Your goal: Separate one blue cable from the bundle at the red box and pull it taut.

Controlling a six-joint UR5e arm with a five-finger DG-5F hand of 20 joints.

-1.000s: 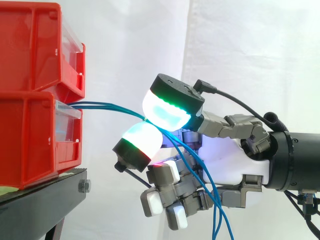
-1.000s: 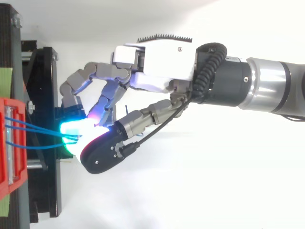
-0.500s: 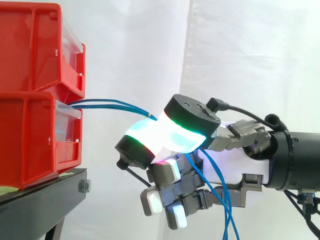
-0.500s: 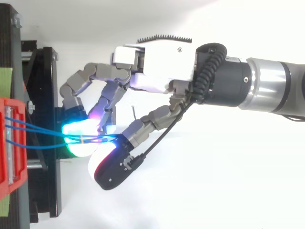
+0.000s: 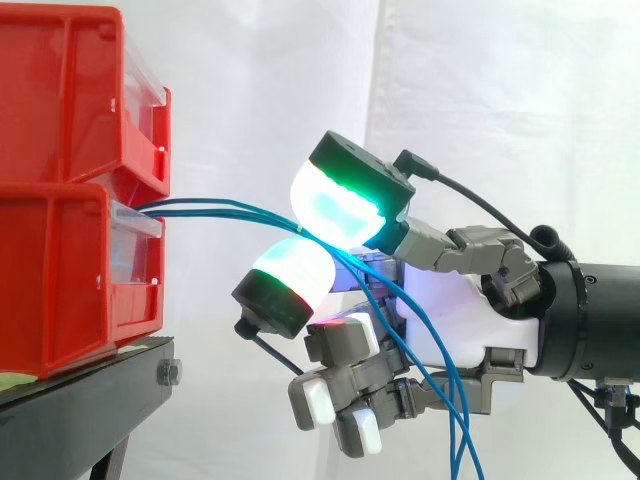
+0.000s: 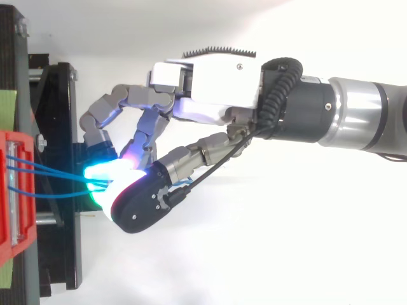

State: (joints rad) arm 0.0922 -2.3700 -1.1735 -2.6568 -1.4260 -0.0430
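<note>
While the hand (image 5: 472, 305) pinches the blue cables (image 5: 222, 208) between its glowing pads (image 5: 335, 205) just out from the red box (image 5: 70, 280), whose front they emerge from, several strands appear caught together, so any pull risks tautening the whole bundle, not one.

From the bins (image 5: 60, 270), cables (image 5: 230, 207) lead rightward to the hand (image 5: 480, 320).
</note>
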